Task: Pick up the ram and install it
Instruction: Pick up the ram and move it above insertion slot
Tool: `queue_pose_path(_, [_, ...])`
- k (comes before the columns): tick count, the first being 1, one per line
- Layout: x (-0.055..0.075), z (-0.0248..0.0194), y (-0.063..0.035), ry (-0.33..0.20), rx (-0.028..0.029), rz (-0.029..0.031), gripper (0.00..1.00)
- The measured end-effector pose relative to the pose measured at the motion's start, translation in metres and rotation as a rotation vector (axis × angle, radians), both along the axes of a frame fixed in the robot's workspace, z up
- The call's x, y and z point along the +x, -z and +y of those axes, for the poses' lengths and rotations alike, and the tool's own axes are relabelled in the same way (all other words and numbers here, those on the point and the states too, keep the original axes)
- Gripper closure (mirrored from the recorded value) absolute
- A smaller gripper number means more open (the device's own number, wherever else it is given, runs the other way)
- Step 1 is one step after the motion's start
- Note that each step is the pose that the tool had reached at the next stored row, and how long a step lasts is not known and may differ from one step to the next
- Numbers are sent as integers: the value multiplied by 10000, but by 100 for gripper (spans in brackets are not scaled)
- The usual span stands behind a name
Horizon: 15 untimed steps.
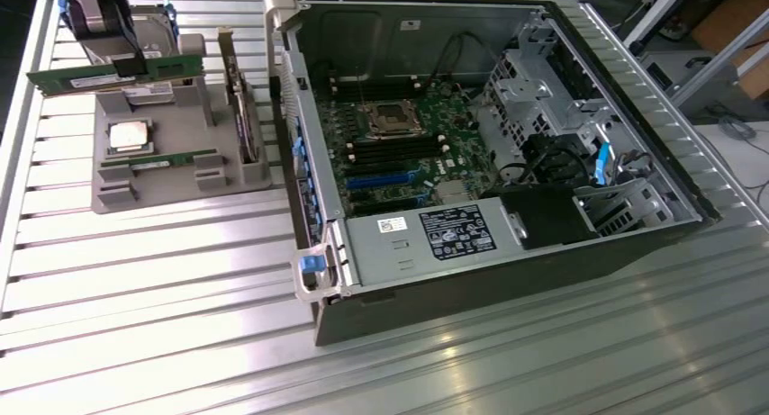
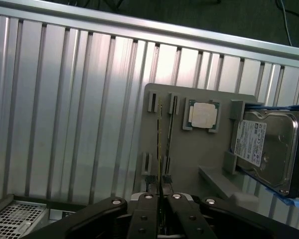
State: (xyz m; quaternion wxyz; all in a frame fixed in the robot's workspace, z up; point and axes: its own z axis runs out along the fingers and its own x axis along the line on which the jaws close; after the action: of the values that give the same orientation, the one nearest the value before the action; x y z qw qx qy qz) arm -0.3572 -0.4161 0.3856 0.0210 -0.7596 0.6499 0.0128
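Black gripper [image 2: 162, 199] pinches the long green ram stick [image 1: 72, 76] near mid-length (likely so it hangs level). Grey slotted plastic tray [image 1: 168, 176] lies beneath.

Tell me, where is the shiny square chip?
The square chip sits on the grey holder at the exterior view's left, beside the open computer case, between a green ram stick in the holder and the hard drive.

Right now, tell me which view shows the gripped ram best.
The exterior view: the ram shows its long green face, held above the grey holder by the gripper. The wrist view shows it edge-on, a thin line between the fingers.
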Motion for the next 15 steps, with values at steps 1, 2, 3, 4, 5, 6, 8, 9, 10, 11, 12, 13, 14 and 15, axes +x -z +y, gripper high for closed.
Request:
queue_pose_path(1, [5,0,0,0,0,1,87])
queue_pose_path(2, [9,0,0,0,0,1,87])
queue_pose_path(3, [13,0,0,0,0,0,87])
queue_pose_path(4, [15,0,0,0,0,1,87])
queue_pose_path(5, [20,0,-3,0,7,0,87])
queue_pose_path(6, [22,0,-9,1,9,1,87])
queue_pose_path(8, [23,0,-10,0,10,1,87])
queue_pose_path(9, [24,0,-12,0,9,2,87])
queue_pose_path(10, [25,0,-12,0,9,1,87])
queue_pose_path(11, [30,0,-21,0,9,1,87])
queue_pose_path(12, [31,0,-25,1,10,1,87])
queue_pose_path(13, [31,0,-26,0,10,0,87])
queue_pose_path(14, [32,0,-27,0,10,0,87])
queue_pose_path(15, [34,0,-28,0,9,2,87])
